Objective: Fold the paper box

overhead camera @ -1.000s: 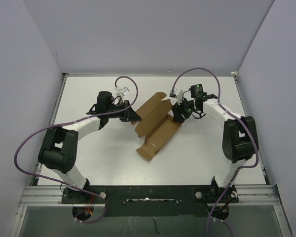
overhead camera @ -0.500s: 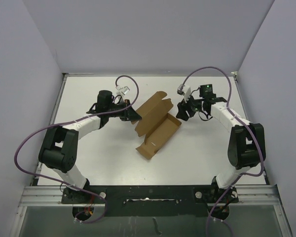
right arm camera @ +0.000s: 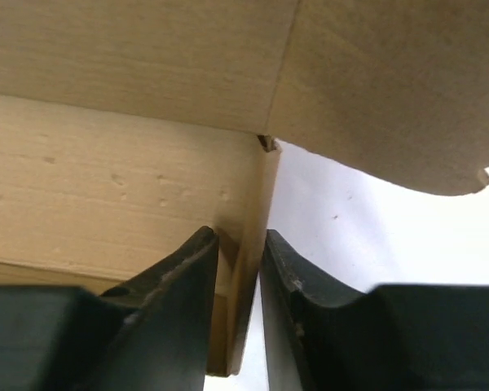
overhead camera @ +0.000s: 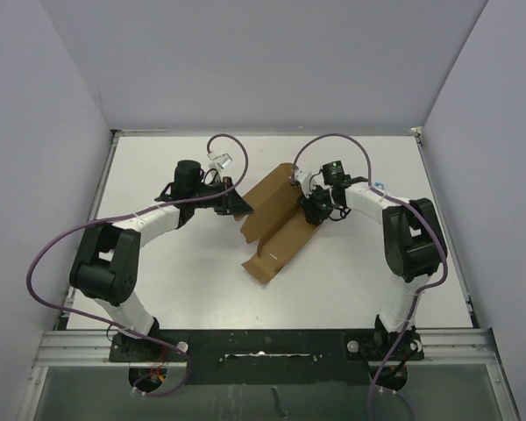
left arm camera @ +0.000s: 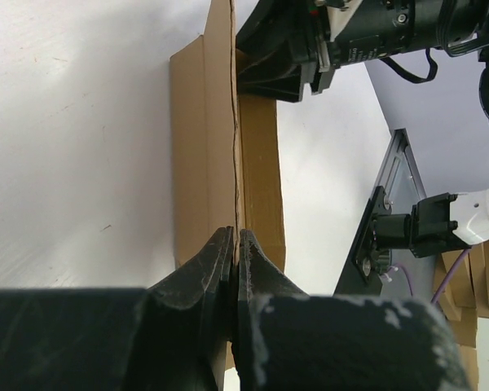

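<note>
Right wrist: black fingers (right arm camera: 179, 285) straddle thin, matte brown paper box (right arm camera: 106, 187) wall.

brown die-cut cardboard box (overhead camera: 279, 241): 1 | white-and-black robot arms (overhead camera: 149, 224): 2 | purple cables (overhead camera: 333, 135): 2 | white table (overhead camera: 351, 263): 1

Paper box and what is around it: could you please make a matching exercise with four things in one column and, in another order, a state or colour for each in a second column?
Column one
1. left gripper
2. right gripper
3. paper box
4. table

Column two
A. Brown, partly folded, lying diagonally between the arms
B. One finger on each side of a cardboard wall
C. White, carrying the box
D. Shut on a thin cardboard edge

Right pairs: 1-D, 2-B, 3-A, 4-C
</note>
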